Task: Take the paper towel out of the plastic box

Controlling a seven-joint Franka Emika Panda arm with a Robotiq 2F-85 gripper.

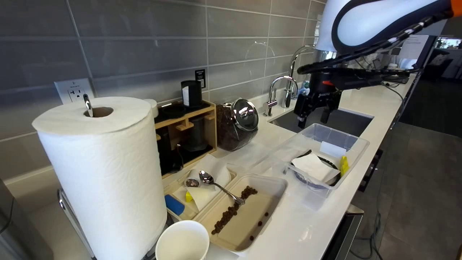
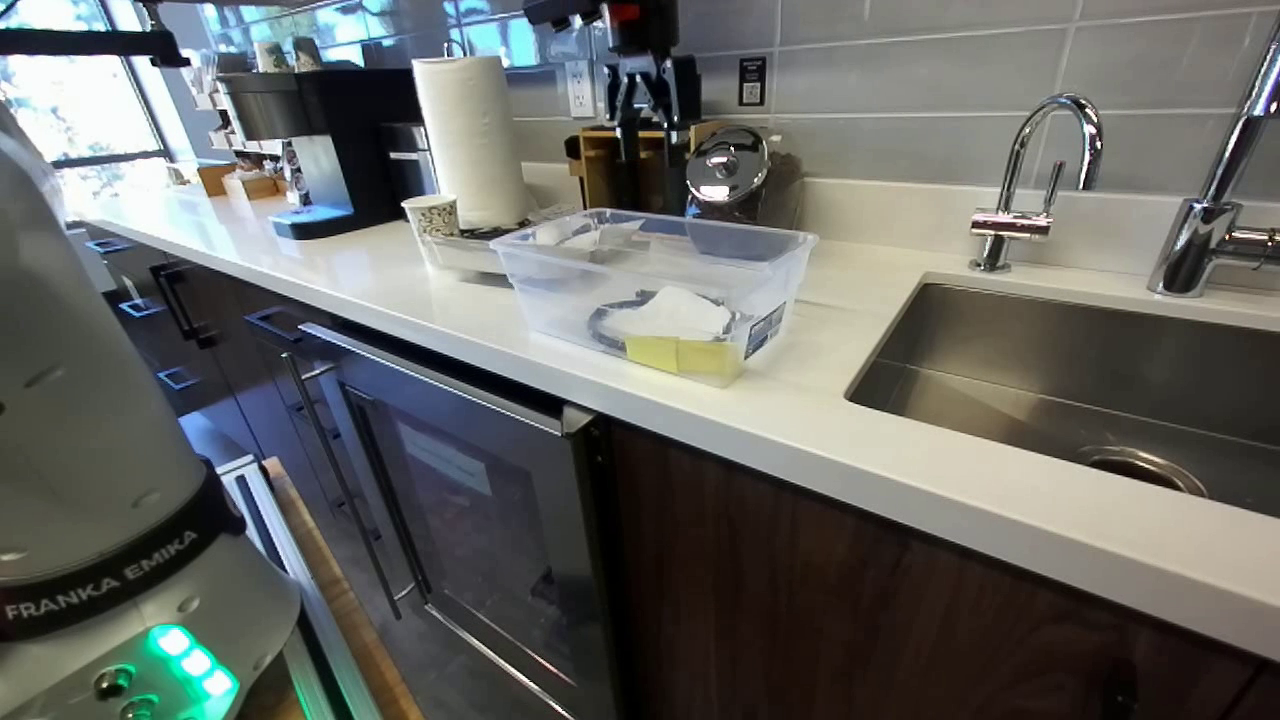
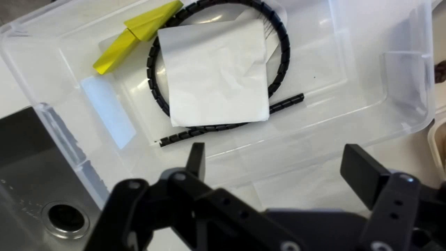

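The plastic box is a clear tub on the counter; it also shows in an exterior view and the wrist view. The paper towel, a white, slightly creased square, lies inside it on a black spiral ring; it shows in both exterior views. A yellow piece lies beside the ring. My gripper is open and empty, above the box and off to the side of the towel; it hangs above it in both exterior views.
A sink with chrome taps lies beside the box. A jar with a metal lid and a wooden stand are by the wall. Trays with beans, a spoon, a cup and a big towel roll stand nearby.
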